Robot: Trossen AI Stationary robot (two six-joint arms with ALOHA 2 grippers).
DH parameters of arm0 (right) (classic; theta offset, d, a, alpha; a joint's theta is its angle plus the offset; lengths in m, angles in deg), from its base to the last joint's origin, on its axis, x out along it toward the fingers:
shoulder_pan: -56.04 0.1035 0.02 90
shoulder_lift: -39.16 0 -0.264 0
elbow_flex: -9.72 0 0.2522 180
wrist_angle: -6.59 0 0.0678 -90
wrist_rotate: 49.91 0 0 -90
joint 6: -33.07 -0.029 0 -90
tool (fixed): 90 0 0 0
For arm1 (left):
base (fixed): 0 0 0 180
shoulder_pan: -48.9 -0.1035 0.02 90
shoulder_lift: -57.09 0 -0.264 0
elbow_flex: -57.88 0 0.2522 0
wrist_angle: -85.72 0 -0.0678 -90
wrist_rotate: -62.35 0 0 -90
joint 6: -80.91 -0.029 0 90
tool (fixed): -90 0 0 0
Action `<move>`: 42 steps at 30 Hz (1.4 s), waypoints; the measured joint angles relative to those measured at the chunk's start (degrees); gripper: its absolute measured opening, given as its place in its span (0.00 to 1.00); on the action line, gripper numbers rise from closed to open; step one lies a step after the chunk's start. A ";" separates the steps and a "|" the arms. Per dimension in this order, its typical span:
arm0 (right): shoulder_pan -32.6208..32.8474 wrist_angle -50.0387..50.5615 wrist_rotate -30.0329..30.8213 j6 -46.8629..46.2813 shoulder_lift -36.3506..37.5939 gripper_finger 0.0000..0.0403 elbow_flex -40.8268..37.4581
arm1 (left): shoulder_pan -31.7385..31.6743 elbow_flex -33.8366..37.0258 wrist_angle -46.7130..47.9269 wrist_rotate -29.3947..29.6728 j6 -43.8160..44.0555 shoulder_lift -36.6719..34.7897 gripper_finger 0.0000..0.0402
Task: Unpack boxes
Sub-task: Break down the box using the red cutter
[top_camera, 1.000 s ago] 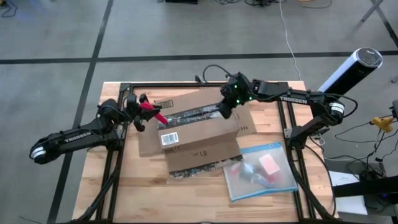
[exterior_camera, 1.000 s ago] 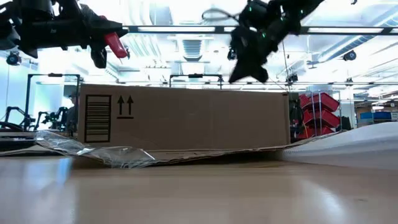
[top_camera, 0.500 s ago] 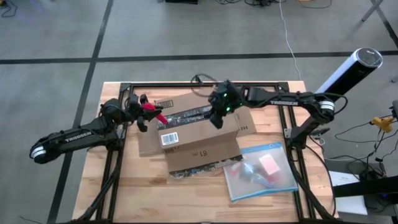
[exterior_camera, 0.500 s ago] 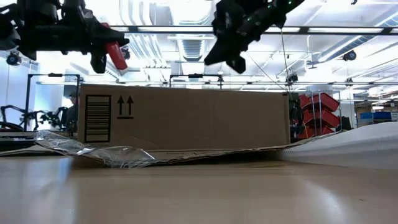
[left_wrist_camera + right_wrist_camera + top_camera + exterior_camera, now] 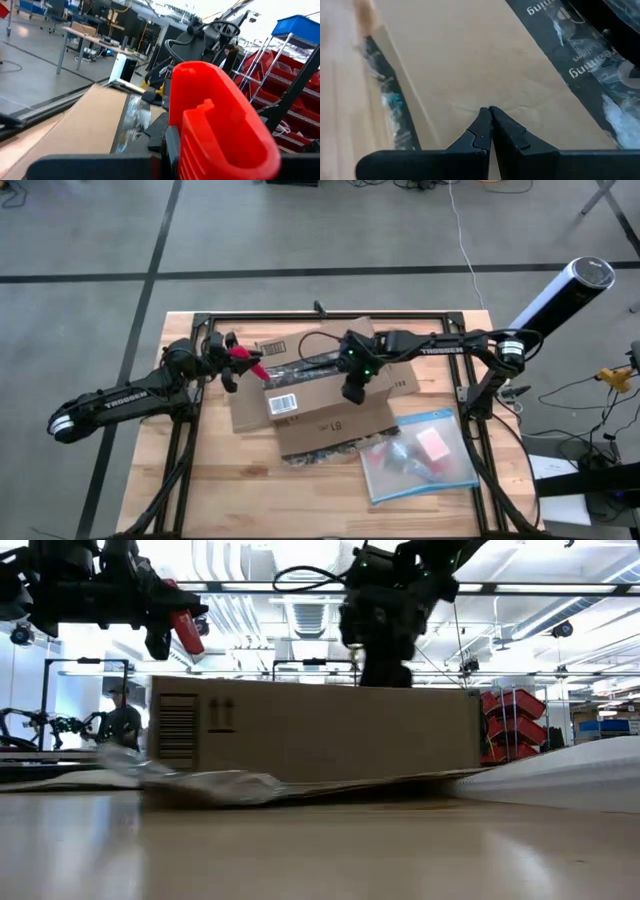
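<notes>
From above, the box (image 5: 315, 395) lies near the middle of the table (image 5: 250, 480), flaps spread flat, a white barcode label (image 5: 284, 403) on its top and a dark shiny tape strip (image 5: 300, 366) running along its far side. The right gripper (image 5: 353, 392) reaches in from 3 o'clock and sits over the box's top, just right of the label. The left gripper (image 5: 232, 365) hangs at 9 o'clock of the box, over its left edge, clamped on a red tool (image 5: 247, 362). A clear pouch (image 5: 420, 455) with a blue edge lies at 4 o'clock of the box, on the table's right side. From table height, the box (image 5: 320, 735) fills the middle, barcode print toward its left end and crumpled clear film (image 5: 200, 783) at its foot; the right gripper (image 5: 385, 675) comes down onto the box's top at about 12 o'clock, and the left gripper (image 5: 165, 630) holds the red tool (image 5: 186, 628) in the air above the box's left end. In the left wrist view the red tool (image 5: 215, 120) fills the foreground between the fingers, with the box (image 5: 85, 125) and its tape beyond. In the right wrist view the two fingertips (image 5: 489, 112) are pressed together with nothing between them, at the bare cardboard (image 5: 465, 65) beside the printed tape (image 5: 580, 65); whether they touch it I cannot tell.
</notes>
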 joint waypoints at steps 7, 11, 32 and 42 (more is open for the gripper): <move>-0.06 5.82 -0.14 2.84 0.40 0.00 -0.56 | 0.00 0.00 3.03 1.39 -1.68 -0.04 0.07; -0.07 5.76 0.11 2.56 0.72 0.00 -0.65 | 0.00 0.00 3.34 10.26 -1.69 -0.03 0.07; -0.32 3.61 1.71 1.92 1.07 0.00 -0.83 | 1.84 0.00 10.07 36.62 25.30 4.92 0.07; -0.35 2.13 1.98 1.35 1.07 0.00 -0.83 | 1.90 0.00 1.59 36.60 29.15 11.35 0.07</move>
